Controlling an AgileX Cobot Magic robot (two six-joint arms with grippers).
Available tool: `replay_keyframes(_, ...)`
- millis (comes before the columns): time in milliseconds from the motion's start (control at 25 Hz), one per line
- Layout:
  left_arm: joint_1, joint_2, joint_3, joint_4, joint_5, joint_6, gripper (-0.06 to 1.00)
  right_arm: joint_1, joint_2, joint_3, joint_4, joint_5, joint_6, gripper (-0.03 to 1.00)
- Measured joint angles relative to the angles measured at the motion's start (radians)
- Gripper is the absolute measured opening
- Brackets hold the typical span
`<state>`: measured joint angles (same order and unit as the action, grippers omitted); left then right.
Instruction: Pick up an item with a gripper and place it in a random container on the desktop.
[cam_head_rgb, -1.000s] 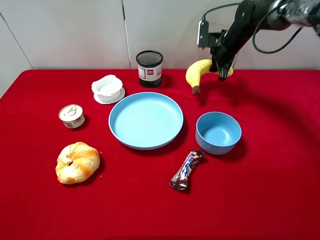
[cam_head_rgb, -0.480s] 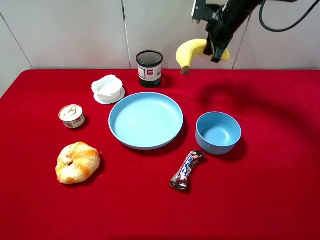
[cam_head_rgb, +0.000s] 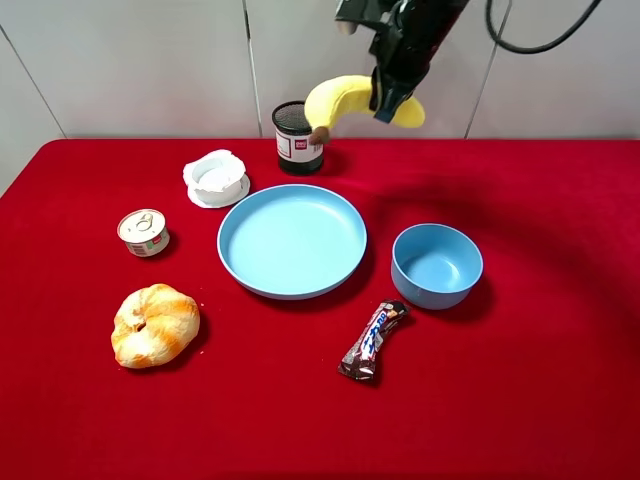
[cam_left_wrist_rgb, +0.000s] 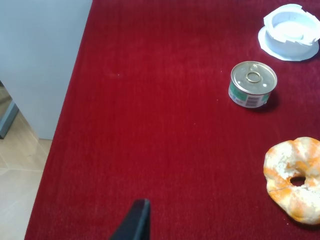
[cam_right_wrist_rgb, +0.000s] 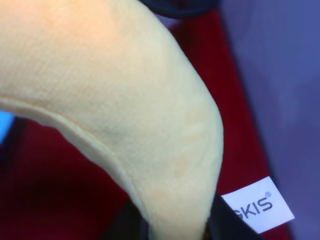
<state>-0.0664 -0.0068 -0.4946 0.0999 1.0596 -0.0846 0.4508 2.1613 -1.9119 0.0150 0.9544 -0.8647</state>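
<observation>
Yellow banana (cam_head_rgb: 342, 97) lifted in the upper centre of the frame, right hand (cam_head_rgb: 387, 95) clamped on its right part, stem tip overlapping the black mesh cup (cam_head_rgb: 298, 140), light-blue plate (cam_head_rgb: 292, 240) lower on the red table (cam_head_rgb: 540, 380), left hand (cam_left_wrist_rgb: 134, 223) out of the frame, opening cannot be told.

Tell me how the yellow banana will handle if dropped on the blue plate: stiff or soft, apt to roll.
Probably soft and light: the banana shows a fabric nap, a sewn seam and a tag, and it hangs from the right end effector without drooping. On the plate its curve should keep it from rolling.
</observation>
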Motion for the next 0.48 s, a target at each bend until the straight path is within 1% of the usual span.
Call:
replay_keyframes(200, 0.0, 0.0, 0.0, 0.0, 0.0, 0.0, 0.98, 0.075, 0.0, 0.0, -0.03, 0.006, 0.096, 0.1)
replay_keyframes(480, 0.0, 0.0, 0.0, 0.0, 0.0, 0.0, 0.98, 0.162, 0.0, 0.0, -0.039, 0.008, 0.176, 0.1)
